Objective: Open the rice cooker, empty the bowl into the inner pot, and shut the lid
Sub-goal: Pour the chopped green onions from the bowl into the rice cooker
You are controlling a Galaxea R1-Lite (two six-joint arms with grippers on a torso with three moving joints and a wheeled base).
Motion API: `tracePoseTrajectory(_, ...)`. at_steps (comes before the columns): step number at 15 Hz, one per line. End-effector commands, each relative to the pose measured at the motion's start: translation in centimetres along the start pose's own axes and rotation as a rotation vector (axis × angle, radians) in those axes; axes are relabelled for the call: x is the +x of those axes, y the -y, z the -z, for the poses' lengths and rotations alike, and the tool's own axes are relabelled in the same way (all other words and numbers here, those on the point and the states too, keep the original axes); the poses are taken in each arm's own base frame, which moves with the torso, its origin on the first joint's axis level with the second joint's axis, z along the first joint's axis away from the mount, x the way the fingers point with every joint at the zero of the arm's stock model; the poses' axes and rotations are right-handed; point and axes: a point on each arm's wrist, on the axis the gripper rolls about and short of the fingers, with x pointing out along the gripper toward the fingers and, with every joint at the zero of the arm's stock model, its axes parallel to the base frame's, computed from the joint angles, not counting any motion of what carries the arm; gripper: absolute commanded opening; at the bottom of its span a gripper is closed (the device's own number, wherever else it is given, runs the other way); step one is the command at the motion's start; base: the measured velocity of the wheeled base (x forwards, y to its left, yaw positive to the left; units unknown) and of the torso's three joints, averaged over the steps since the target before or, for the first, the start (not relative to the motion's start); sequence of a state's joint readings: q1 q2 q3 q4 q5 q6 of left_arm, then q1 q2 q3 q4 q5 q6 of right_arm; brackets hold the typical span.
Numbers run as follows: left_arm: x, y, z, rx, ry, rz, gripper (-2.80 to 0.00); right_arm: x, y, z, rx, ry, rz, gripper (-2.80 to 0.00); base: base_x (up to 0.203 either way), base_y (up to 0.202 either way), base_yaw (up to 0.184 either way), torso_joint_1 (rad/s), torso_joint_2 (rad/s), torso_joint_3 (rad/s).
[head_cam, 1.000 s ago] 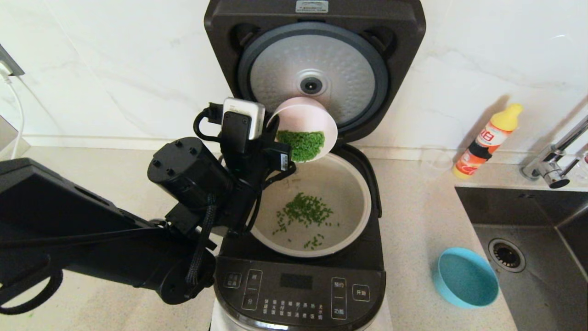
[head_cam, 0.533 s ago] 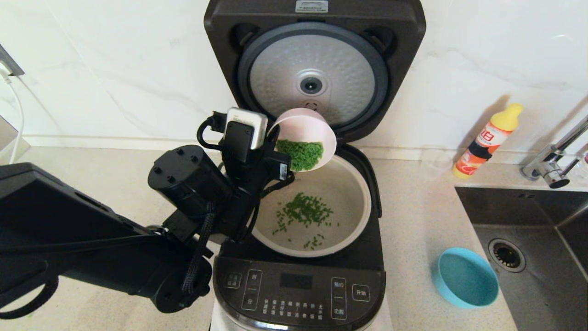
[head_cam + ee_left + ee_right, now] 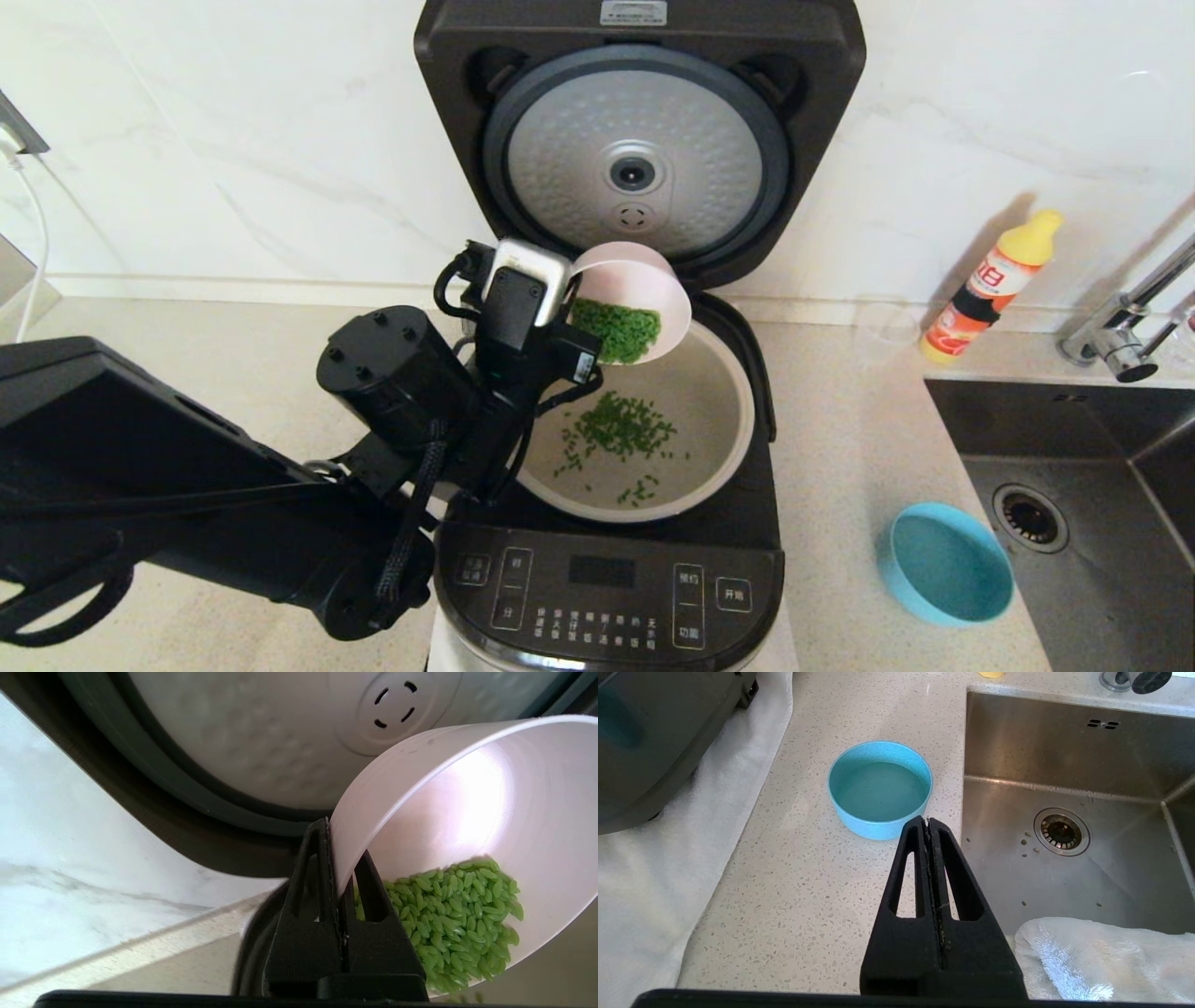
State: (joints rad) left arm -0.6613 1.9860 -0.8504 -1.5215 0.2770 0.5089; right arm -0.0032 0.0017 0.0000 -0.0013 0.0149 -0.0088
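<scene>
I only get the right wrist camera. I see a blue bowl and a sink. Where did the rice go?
Observer: Some green rice lies in the inner pot of the rice cooker.
Operator: Is it all in?
Observer: No, a heap remains in the pink bowl, tilted above the pot.
Operator: Who holds that bowl?
Observer: The left gripper, jaws clamped on the bowl's rim.
Operator: Is the lid shut?
Observer: No, the lid stands open behind the pot, silver disc facing forward.
</scene>
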Motion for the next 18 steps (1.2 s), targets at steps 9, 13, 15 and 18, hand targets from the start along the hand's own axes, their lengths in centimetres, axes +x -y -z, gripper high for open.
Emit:
tracePoseTrajectory(9,1.1,-2.7,-5.3,-0.020,0.172,-0.105,-2.80,0.0,0.0,0.0,0.000,-0.001,-0.001,-2.80,0.000,0.000,0.000,0.000,0.00,0.000)
tracePoseTrajectory(13,1.9,-2.6,-5.7,-0.024,0.197,-0.120,-2.80,0.0,0.0,0.0,0.000,-0.001,-0.001,-2.80,0.000,0.000,0.000,0.000,0.00,0.000)
tracePoseTrajectory(15,2.0,-2.4,-5.3,-0.028,0.189,-0.116,-2.80,0.0,0.0,0.0,0.000,0.000,-0.001,-2.80,0.000,0.000,0.000,0.000,0.00,0.000)
tracePoseTrajectory(18,2.2,-2.5,-5.7,-0.034,0.205,-0.123,-2.80,0.0,0.0,0.0,0.000,-0.001,-0.001,-2.80,0.000,0.000,0.000,0.000,0.00,0.000)
